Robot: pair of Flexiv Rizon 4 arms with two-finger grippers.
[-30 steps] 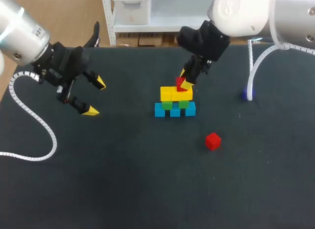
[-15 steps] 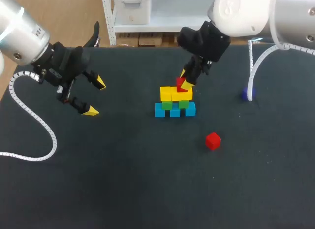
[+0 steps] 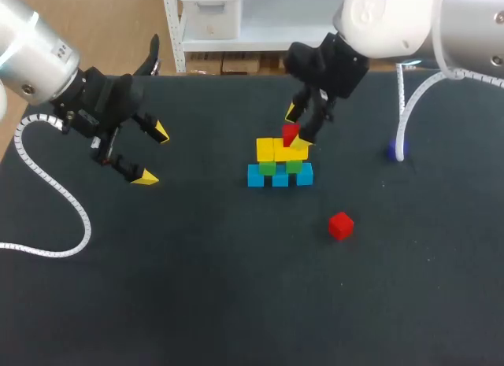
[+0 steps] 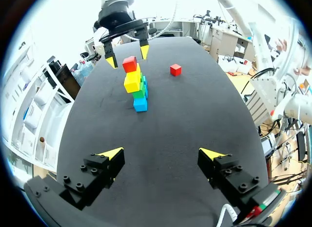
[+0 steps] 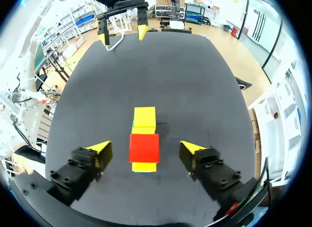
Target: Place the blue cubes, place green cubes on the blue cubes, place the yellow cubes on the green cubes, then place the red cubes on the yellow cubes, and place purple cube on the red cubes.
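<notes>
Straddling red cube (image 5: 144, 148) atop yellow cubes (image 5: 144, 118): right tool (image 5: 145, 149), fingers apart, touching neither side. Well away: left tool (image 4: 162, 153), likewise apart. Loose on surface (image 3: 197, 287): second red cube (image 3: 340, 225). Risk: finger clipping cube on lift-off, knocking it off.

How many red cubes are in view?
2. The stacked red cube sits on the yellow cubes; the loose red cube lies apart on the table. None appear hidden.
</notes>
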